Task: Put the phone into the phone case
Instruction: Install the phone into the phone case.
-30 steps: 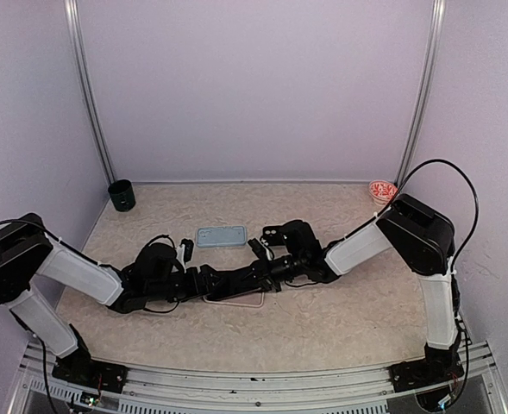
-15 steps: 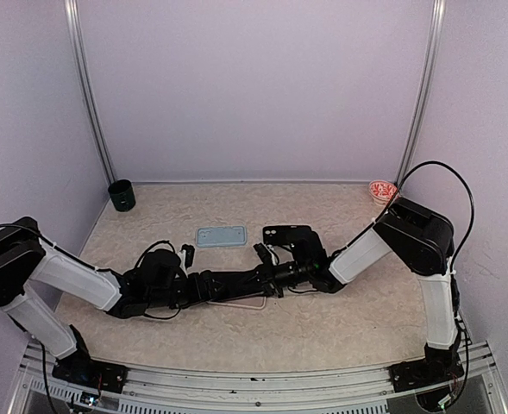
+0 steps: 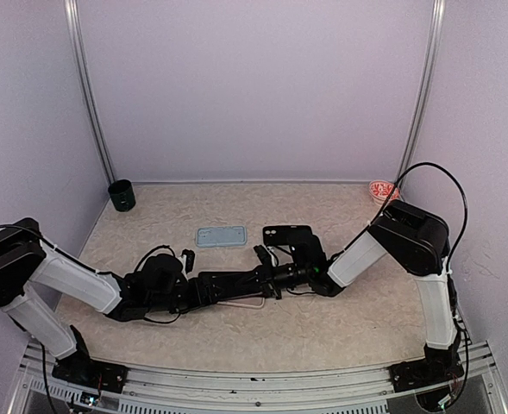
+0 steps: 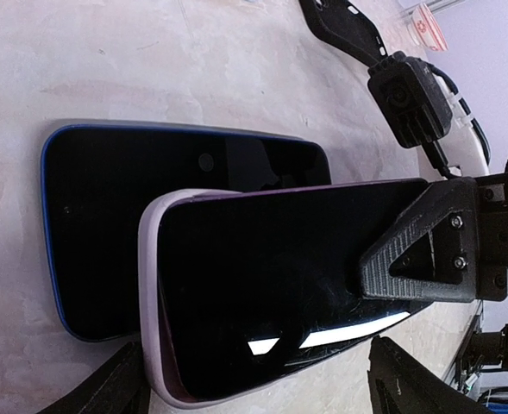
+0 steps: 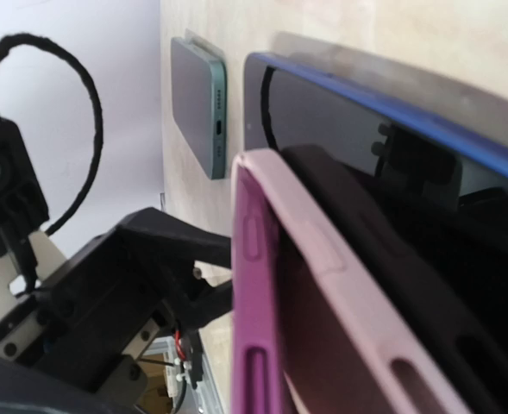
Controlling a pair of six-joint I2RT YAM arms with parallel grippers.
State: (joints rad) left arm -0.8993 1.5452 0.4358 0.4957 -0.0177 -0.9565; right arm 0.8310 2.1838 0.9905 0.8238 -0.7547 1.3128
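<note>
My right gripper (image 4: 396,259) clamps the pink soft case (image 4: 262,285) tilted over the blue-rimmed black phone (image 4: 107,216); left gripper (image 4: 258,401) gapes empty; phone unseated, I'd say

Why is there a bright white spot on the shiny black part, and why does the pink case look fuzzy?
Left wrist view: the glossy dark face of the purple-edged phone held with the pink case mirrors a light, giving that white streak. Right wrist view: the case sits very close to the lens, so its rim blurs, while the grey-green phone farther off looks sharper. Top view: soft, even light, no glare.
</note>
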